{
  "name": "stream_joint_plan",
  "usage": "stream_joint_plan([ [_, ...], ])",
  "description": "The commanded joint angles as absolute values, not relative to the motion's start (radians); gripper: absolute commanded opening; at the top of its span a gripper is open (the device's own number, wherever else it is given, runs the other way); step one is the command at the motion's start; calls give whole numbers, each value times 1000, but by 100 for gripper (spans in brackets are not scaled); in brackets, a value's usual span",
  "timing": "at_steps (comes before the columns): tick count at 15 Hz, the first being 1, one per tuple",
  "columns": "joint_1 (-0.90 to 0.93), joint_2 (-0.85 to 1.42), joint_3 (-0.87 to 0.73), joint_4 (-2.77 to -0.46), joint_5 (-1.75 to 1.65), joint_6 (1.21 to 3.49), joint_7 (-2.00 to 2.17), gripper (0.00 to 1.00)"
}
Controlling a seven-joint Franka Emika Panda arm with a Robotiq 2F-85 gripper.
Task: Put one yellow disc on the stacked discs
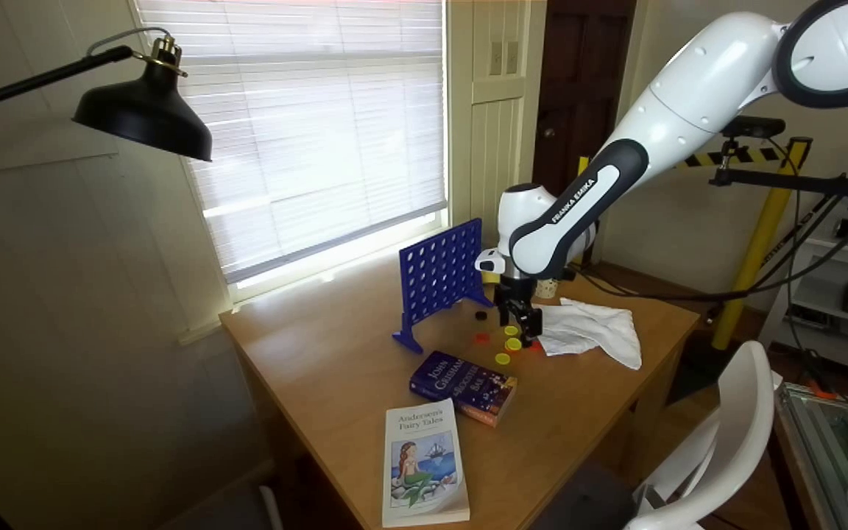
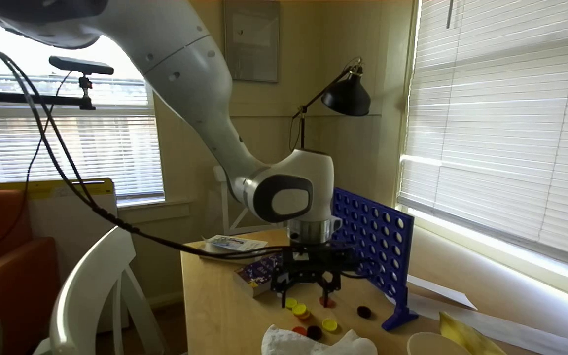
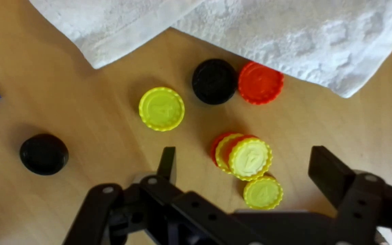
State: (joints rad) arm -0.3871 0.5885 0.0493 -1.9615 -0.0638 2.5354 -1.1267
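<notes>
The stacked discs (image 3: 250, 158) are a leaning pile of yellow and red tokens with a yellow one on top. The pile also shows in both exterior views (image 1: 513, 344) (image 2: 300, 310). A loose yellow disc (image 3: 263, 193) lies right beside the pile; I cannot tell if they touch. Another loose yellow disc (image 3: 161, 109) lies apart from the pile. My gripper (image 3: 244, 151) is open and empty, pointing down above the table, with the pile between its fingers in the wrist view. The gripper also shows in both exterior views (image 1: 516, 332) (image 2: 304, 302).
A black disc (image 3: 214, 81) and a red disc (image 3: 260, 83) lie by a white cloth (image 3: 284, 37). Another black disc (image 3: 44, 154) lies apart. A red disc (image 1: 481, 338) lies near the blue upright grid (image 1: 440, 272). Two books (image 1: 464, 386) (image 1: 425, 464) lie on the table.
</notes>
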Motion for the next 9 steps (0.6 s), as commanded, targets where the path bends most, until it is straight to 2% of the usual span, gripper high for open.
stream_joint_plan([
  [1,-371,588,34,-1960,-47,2535,-1139,100],
  [9,-341,590,28,-2010,-61,2636,-1120,100],
])
